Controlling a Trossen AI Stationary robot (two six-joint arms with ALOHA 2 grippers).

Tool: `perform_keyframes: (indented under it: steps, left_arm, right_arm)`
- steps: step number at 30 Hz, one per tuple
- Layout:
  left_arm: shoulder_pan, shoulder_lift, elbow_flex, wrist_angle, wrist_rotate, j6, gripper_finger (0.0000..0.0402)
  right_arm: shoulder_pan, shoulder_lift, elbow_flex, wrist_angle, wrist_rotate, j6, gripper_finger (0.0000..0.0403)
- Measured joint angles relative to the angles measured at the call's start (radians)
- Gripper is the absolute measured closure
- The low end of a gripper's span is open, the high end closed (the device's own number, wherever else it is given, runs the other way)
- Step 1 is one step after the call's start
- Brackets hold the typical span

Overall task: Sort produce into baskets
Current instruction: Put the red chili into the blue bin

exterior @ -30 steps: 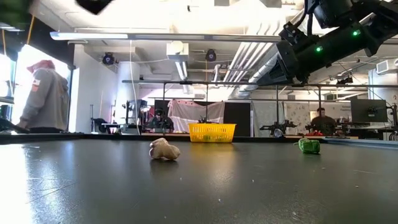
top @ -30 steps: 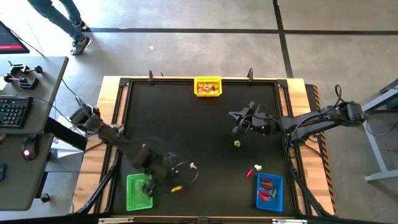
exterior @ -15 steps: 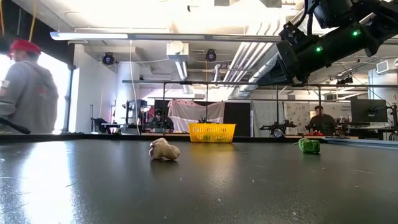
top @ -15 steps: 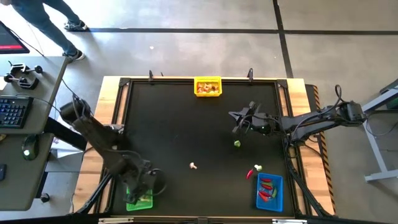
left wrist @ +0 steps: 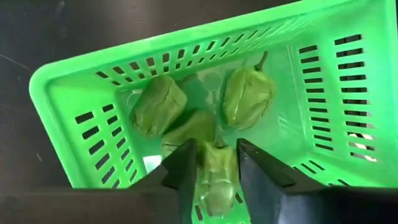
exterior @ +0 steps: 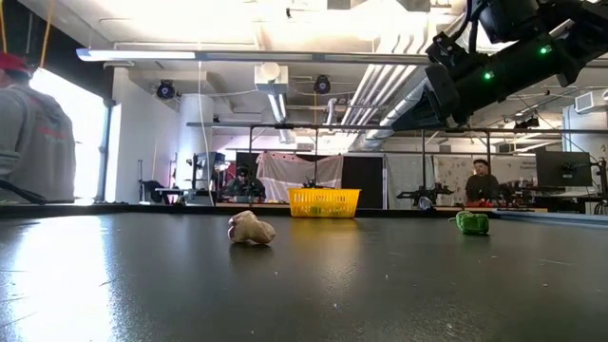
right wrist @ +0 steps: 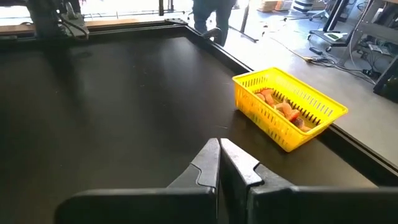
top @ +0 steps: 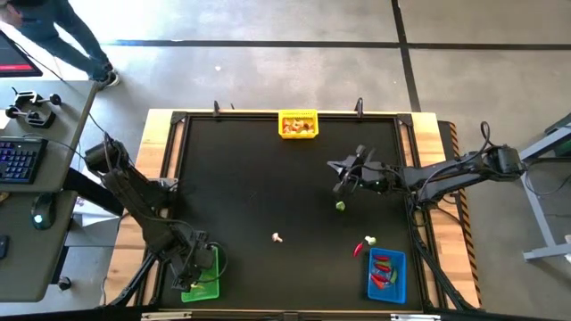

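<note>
I have the left gripper (left wrist: 214, 171) hanging directly over the green basket (left wrist: 323, 118), fingers pointing down into it. A green pepper piece (left wrist: 217, 174) sits between the two fingers, long axis running along them. The jaws look slightly parted around it; I can't tell whether they're pinching it or it's already loose. Two more green peppers (left wrist: 249, 96) and one other green piece lie on the basket floor just beyond the fingertips, so the drop spot is straight under the gripper with no sideways offset needed.

My read: this is the release step for that piece; once it's out, the left arm is free for the next pick.

Right gripper (right wrist: 219, 163) has its fingers pressed together, holding nothing, hovering mid-table on its own side. The yellow basket (right wrist: 289, 109) with orange and tan pieces is ahead of it at the table's far edge.

Loose produce left on the mat:
- green piece (top: 340, 206), just beside and below the right gripper, clearly the right arm's pick
- whitish-tan piece (top: 277, 237), mid-table, between the arms, well away from the left gripper
- red piece (top: 359, 250) and a pale one touching it, just beside the blue basket (top: 387, 275), right arm nearer
</note>
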Motion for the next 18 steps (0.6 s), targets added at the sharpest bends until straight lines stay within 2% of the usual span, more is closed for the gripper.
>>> perform_keyframes:
  steps: [5, 9, 12, 18]
  left_arm:
    - [0.000, 0.000, 0.000, 0.000, 0.024, -0.004, 0.0259]
    - [0.000, -0.001, 0.000, -0.001, 0.031, 0.008, 0.0250]
    - [0.000, -0.022, 0.001, -0.003, 0.025, 0.021, 0.0259]
    - [0.016, -0.053, 0.006, 0.001, -0.100, 0.089, 0.0310]
  right_arm:
    - [0.000, 0.000, 0.000, 0.000, -0.002, 0.000, 0.0391]
    - [0.000, 0.000, 0.000, -0.001, -0.004, 0.000, 0.0364]
    - [0.000, 0.000, 0.000, -0.003, -0.012, 0.000, 0.0337]
    - [0.010, 0.000, 0.000, -0.008, -0.015, 0.000, 0.0306]
